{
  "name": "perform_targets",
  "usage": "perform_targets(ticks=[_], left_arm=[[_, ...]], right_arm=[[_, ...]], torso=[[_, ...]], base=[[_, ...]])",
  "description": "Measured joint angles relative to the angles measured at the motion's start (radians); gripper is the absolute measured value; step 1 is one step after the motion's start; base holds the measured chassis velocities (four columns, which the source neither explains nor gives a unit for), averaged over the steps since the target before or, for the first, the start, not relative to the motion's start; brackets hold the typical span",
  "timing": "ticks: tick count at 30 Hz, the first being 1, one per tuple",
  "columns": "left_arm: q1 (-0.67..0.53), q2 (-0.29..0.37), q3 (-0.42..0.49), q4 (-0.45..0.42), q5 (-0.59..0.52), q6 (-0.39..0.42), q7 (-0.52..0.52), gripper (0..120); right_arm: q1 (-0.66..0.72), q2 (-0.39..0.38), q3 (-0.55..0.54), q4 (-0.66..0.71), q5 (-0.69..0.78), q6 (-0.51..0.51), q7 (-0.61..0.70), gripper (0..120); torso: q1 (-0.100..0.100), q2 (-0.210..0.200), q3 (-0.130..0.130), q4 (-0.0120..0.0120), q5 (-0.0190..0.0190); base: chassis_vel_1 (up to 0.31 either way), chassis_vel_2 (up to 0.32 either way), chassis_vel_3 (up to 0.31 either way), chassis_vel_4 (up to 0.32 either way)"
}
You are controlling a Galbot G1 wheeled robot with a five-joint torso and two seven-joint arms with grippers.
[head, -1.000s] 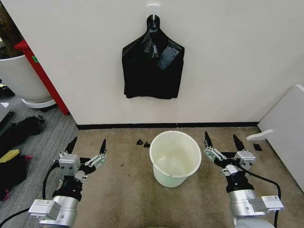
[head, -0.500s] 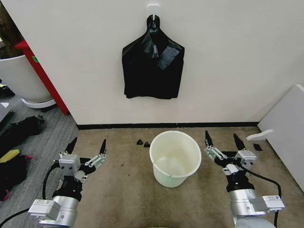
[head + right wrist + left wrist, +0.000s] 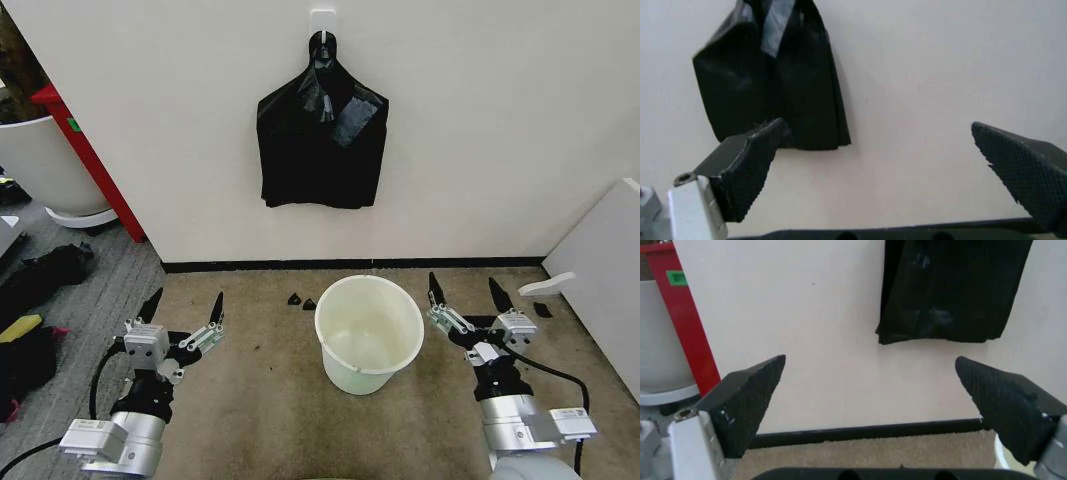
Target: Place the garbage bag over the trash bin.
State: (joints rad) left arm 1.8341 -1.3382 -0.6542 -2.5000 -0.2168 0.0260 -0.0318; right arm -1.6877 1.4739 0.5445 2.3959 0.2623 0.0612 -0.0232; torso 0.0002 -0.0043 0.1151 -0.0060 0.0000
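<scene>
The trash bin [image 3: 352, 372], a small round cream-white bucket, stands upright and empty on the tan carpet near the wall. A flat bunch of black garbage bags [image 3: 320, 150] hangs from a white hook on the wall above the bin, and shows too in the left wrist view [image 3: 953, 290] and the right wrist view [image 3: 767, 85]. My left gripper [image 3: 187, 297] is open, raised and to the left of the bin, holding nothing [image 3: 870, 362]. To the bin's right, my right gripper [image 3: 461, 280] is open and empty too [image 3: 878, 125].
A large white planter pot [image 3: 35, 165] and a red post [image 3: 85, 150] stand at the far left. Dark items [image 3: 40, 270] lie on the grey floor there. A white panel [image 3: 600, 280] leans at the right. Small black scraps [image 3: 303, 300] lie by the baseboard.
My right gripper has crept slightly up and toward the bin. The left gripper, the bin and the hanging bags stay as they were.
</scene>
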Motion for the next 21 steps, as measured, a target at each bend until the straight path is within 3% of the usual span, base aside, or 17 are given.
perform_targets(ticks=[13, 21], left_arm=[[-0.040, 0.114, 0.003, 0.000, -0.120, -0.013, -0.026, 100], [-0.039, 0.112, -0.003, 0.000, -0.164, -0.022, -0.039, 100]], right_arm=[[0.125, -0.055, -0.045, 0.065, 0.389, -0.092, 0.086, 100], [0.296, -0.163, -0.181, 0.060, 0.713, -0.133, 0.187, 100]], torso=[[0.000, 0.000, 0.000, -0.0003, -0.0001], [0.000, 0.000, 0.000, 0.0001, -0.0001]], base=[[0.000, 0.000, 0.000, 0.000], [0.000, 0.000, 0.000, 0.000]])
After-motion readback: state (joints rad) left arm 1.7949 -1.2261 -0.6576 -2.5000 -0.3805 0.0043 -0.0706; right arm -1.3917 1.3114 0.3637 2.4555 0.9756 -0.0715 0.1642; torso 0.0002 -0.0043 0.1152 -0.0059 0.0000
